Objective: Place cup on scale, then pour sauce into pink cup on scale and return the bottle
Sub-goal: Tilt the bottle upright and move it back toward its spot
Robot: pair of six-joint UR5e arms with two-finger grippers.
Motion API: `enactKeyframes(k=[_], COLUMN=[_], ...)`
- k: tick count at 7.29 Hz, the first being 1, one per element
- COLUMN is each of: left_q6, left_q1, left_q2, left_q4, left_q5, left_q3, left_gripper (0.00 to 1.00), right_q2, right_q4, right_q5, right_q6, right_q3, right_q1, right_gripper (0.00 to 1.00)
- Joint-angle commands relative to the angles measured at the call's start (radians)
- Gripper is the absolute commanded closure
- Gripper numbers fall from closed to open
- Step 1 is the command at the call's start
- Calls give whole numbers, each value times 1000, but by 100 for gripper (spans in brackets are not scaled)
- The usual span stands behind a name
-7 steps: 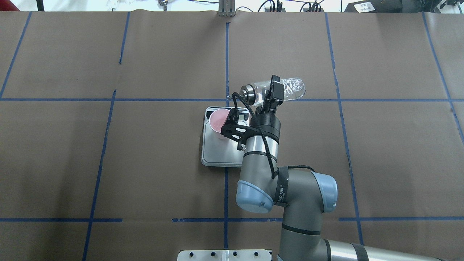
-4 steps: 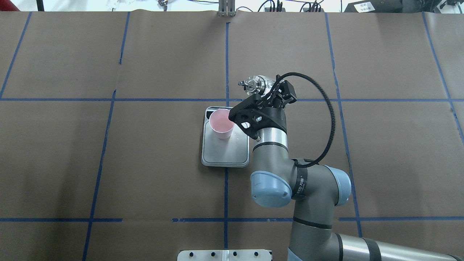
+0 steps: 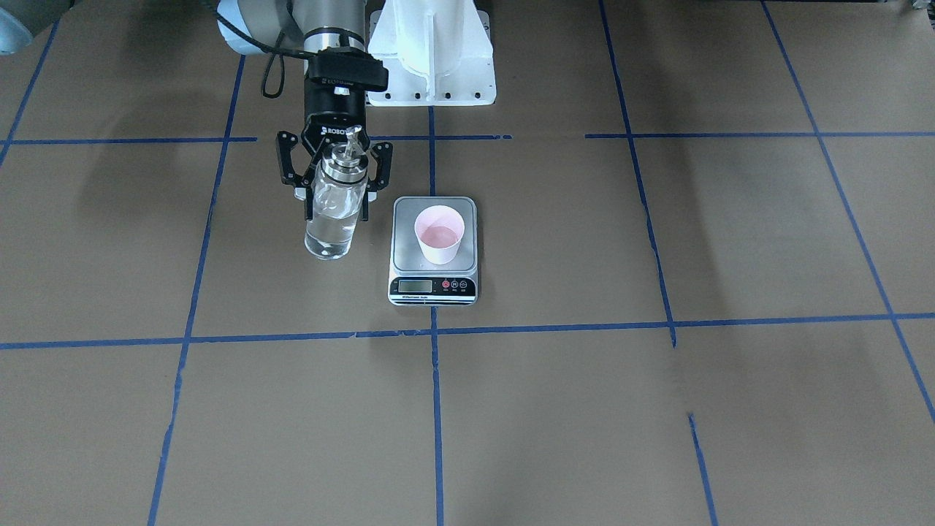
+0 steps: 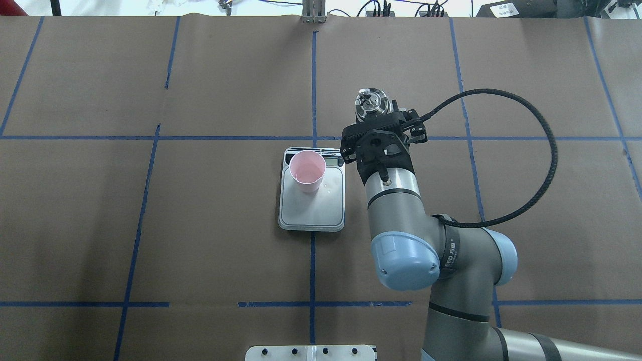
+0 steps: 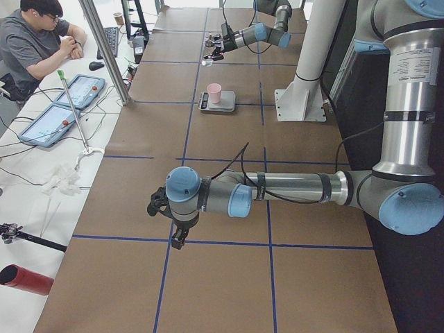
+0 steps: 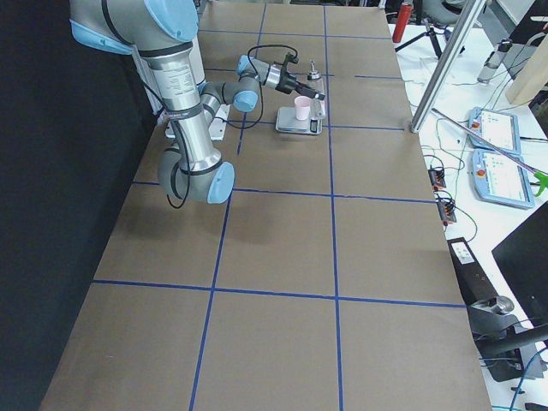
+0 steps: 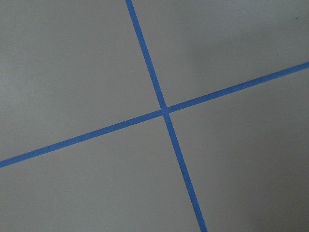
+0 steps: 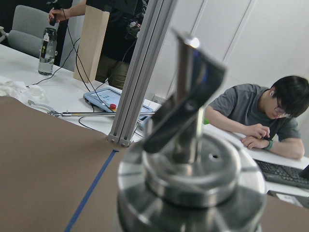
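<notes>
The right gripper [image 3: 334,210] squeezes the glass bottle [image 3: 329,235] upright beside the scale [image 3: 409,219] and its pink cup [image 3: 439,237], so next, I think, set it down softly; I cannot tell the left gripper's [image 5: 175,238] fingers.

Your front camera looks steeply down on the table [image 3: 657,402]; the overhead looks from the opposite side. Both share the scale [image 3: 406,248] mid-frame. End cameras watch lengthwise from afar; wrist cameras sit close.
</notes>
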Motion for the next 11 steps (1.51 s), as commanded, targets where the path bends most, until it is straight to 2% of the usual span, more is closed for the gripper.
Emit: enactKeyframes(k=[1, 4, 6, 8, 9, 10, 11], left_q6=[0, 0, 0, 0, 0, 0, 0], left_q1=[0, 0, 2, 3, 3, 3, 3], left_q2=[-2, -2, -2, -2, -2, -2, -2], left_q4=[0, 0, -2, -3, -3, -3, -3], left_q5=[1, 0, 0, -2, -2, -2, -2], left_q3=[-1, -7, -5, -5, -5, -5, -5], left_gripper=[0, 0, 0, 0, 0, 0, 0], right_q2=[-112, -290, -337, -368, -393, -402, -463], right_q4=[6, 7, 71, 72, 73, 134, 204], right_q5=[93, 102, 109, 113, 125, 145, 151], right_q6=[191, 224, 278, 285, 346, 416, 426], right_q3=[97, 103, 100, 84, 85, 83, 83], right_q1=[4, 3, 3, 1, 3, 3, 3], right_gripper=[100, 100, 100, 100, 100, 100, 100])
